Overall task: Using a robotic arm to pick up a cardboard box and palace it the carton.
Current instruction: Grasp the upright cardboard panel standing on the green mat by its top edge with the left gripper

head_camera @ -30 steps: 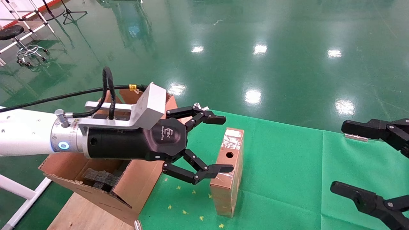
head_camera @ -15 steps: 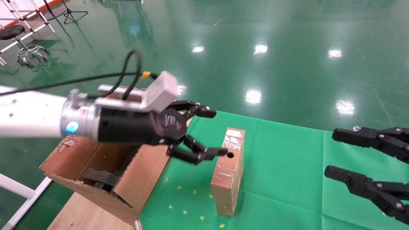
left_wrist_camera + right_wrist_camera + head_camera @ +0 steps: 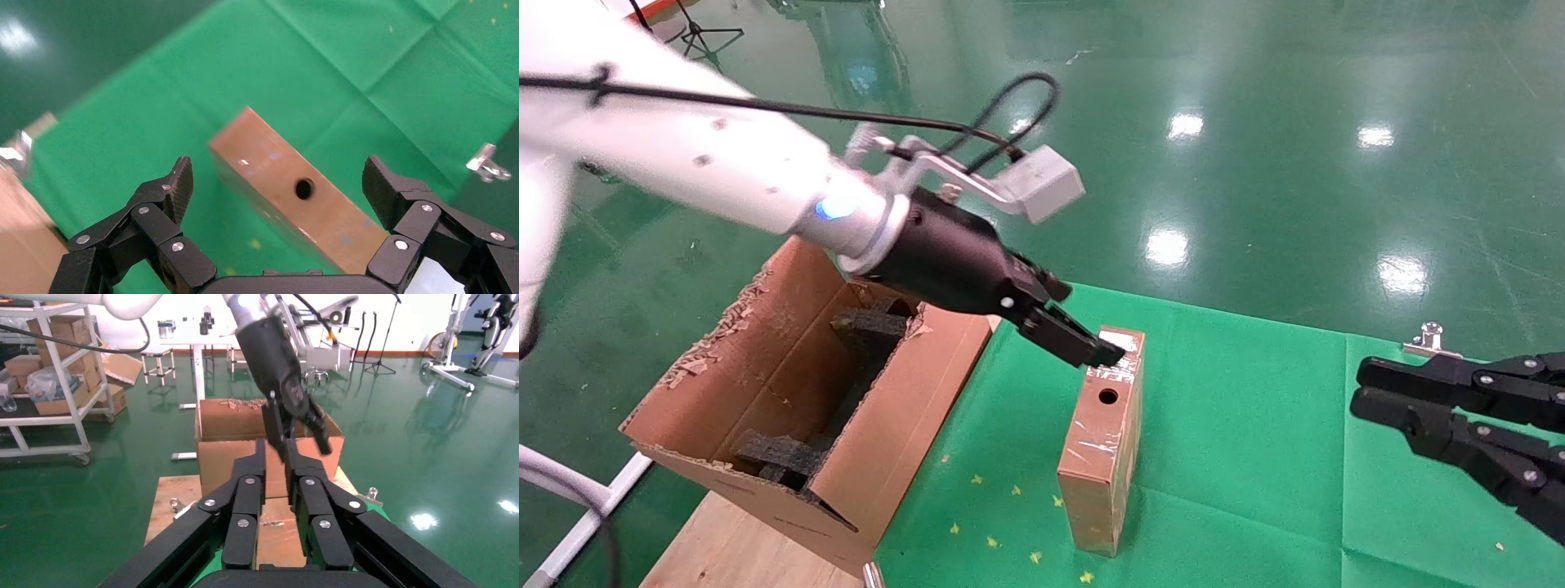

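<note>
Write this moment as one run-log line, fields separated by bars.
left gripper open above cardboard box | box upright on green cloth, not grasped | carton beside | right gripper closing

The cardboard box [image 3: 1101, 457] is smooth brown card with glossy clear tape across its top, while the carton [image 3: 789, 408] is rough corrugated board with torn, ragged flap edges and matt black foam inserts [image 3: 779, 454] inside. The table [image 3: 1254, 457] wears creased matt green cloth, with bare pale wood [image 3: 740, 547] at its near left corner. The left gripper [image 3: 278, 184] is matt black plastic with textured fingers [image 3: 180, 184] and shiny metal rivets.
</note>
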Robot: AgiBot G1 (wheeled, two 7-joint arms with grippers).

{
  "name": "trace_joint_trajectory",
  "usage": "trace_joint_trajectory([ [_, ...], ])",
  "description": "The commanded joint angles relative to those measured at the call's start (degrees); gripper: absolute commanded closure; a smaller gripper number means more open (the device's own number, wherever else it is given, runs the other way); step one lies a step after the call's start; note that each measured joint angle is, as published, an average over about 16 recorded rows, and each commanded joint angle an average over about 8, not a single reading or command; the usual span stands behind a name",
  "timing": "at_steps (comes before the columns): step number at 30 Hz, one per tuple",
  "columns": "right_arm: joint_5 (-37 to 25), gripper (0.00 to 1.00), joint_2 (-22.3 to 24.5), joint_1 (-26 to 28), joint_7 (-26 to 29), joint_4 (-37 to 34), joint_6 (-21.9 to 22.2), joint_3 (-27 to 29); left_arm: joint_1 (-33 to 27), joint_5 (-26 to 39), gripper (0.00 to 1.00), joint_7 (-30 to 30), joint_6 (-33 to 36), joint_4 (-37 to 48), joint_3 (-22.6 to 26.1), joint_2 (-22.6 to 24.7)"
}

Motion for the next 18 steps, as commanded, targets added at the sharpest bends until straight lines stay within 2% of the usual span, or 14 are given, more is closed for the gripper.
trace_joint_trajectory([
  [1,0.0,1.00,0.0,0.0,0.0,0.0,0.0,0.0,-2.4,2.2,0.00,-4.9,2.3,2.3,2.4,2.5],
  [7,0.0,1.00,0.0,0.0,0.0,0.0,0.0,0.0,-6.4,1.0,0.00,-13.2,2.5,6.7,11.0,6.9],
  [12,0.0,1.00,0.0,0.0,0.0,0.0,0.0,0.0,-8.7,-1.5,0.00,-15.7,2.0,7.7,15.1,9.8],
  [18,0.0,1.00,0.0,0.0,0.0,0.0,0.0,0.0,-10.7,-0.9,0.00,-17.4,1.7,8.2,19.3,13.3],
])
